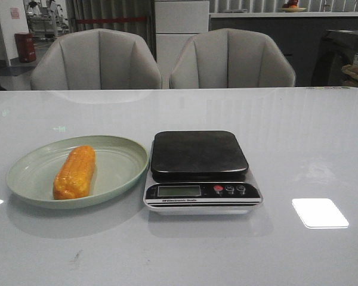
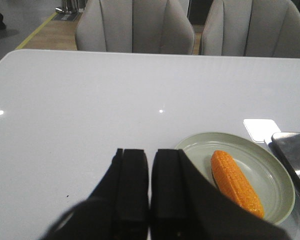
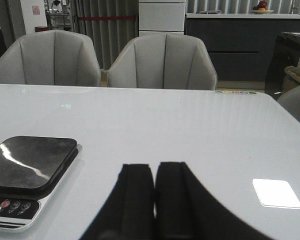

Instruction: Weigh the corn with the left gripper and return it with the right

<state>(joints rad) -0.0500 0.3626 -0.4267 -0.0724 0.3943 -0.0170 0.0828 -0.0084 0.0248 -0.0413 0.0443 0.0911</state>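
The table (image 1: 322, 137) is glossy. On it the plate (image 1: 122, 152) touches the scale (image 1: 200, 156), so a bump may shift either. The rounded corn (image 1: 75, 172) lies on the plate and may roll. Left gripper (image 2: 150, 172) and right gripper (image 3: 155, 182) have fingers slightly apart.

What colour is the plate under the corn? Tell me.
The plate is pale green; the orange-yellow corn lies on it. Clearest in the front view.

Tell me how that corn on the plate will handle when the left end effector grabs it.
The corn looks round and stubby, so it may roll on the green plate if nudged sideways. Its kerneled surface should give some grip. It appears stiff, probably keeping its shape. The left end effector looks slightly open.
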